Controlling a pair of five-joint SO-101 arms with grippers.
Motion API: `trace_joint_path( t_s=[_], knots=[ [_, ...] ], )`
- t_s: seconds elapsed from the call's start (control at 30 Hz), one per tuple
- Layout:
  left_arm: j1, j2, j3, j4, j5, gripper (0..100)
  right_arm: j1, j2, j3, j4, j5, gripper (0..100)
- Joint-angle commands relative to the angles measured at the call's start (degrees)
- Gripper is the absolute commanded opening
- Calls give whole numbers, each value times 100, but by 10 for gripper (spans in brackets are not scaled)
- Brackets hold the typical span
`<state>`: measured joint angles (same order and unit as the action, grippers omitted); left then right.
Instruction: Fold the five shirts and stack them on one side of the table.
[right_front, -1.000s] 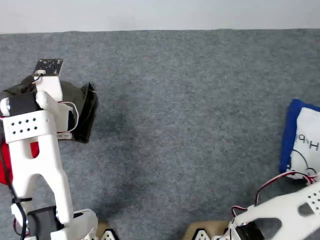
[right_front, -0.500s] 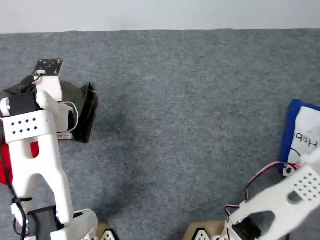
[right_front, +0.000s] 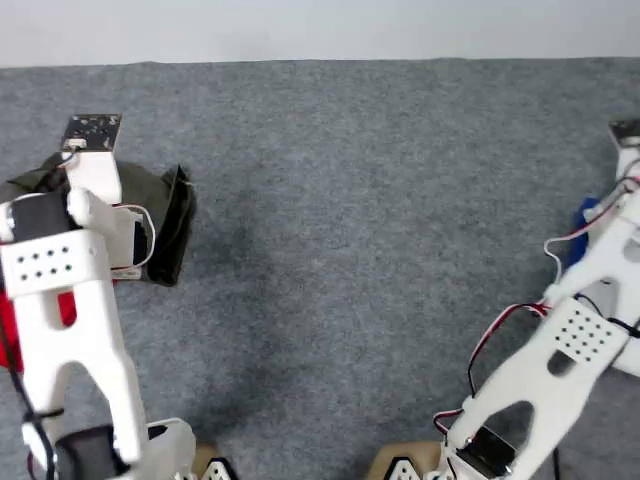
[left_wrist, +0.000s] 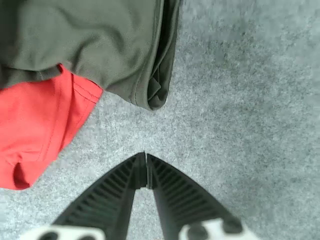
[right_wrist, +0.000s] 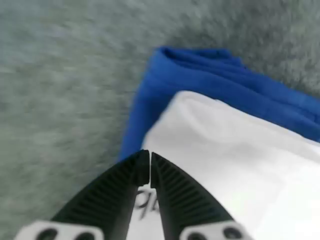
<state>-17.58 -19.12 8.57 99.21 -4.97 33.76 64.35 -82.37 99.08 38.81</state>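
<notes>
Motion on the right: the right gripper (right_wrist: 149, 167), tips together and empty, has swung out over the white shirt (right_wrist: 240, 155) lying on the blue shirt (right_wrist: 210, 75), likely its next pickup. The left gripper (left_wrist: 146, 170), likewise closed on nothing, stays beside the olive shirt (left_wrist: 90, 45) stacked on the red shirt (left_wrist: 35, 120).

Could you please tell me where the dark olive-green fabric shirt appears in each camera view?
High view: the dark olive-green fabric shirt lies at the table's left edge, partly under the left arm.
Left wrist view: it lies ahead of the left gripper, overlapping a red fabric shirt.
Right wrist view: this looks at a blue fabric shirt under a white shirt instead.
Shared landmark: the grey felt-like table surface.
</notes>
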Motion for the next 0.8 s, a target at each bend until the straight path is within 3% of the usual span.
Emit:
trace_joint_path(
  t_s=[0.0,0.1,0.2,0.33,0.5,0.77],
  knots=[
    [-26,-484,-277,26,-44,8,-242,-541,-1002,400,-237,9],
    [-141,-475,-382,-53,-62,42,-251,-848,-1134,391,-800,10],
    [-396,-466,-382,-448,-237,120,-251,-1226,-844,391,-879,11],
    [-519,0,-400,-1002,-958,167,-233,-1965,-88,391,-897,11],
    [-492,1143,-497,-1477,-1749,174,-215,-3178,1538,391,-897,11],
    [-176,3473,-1604,-1582,-1802,204,-251,-5314,4589,382,-905,11]
  ],
)
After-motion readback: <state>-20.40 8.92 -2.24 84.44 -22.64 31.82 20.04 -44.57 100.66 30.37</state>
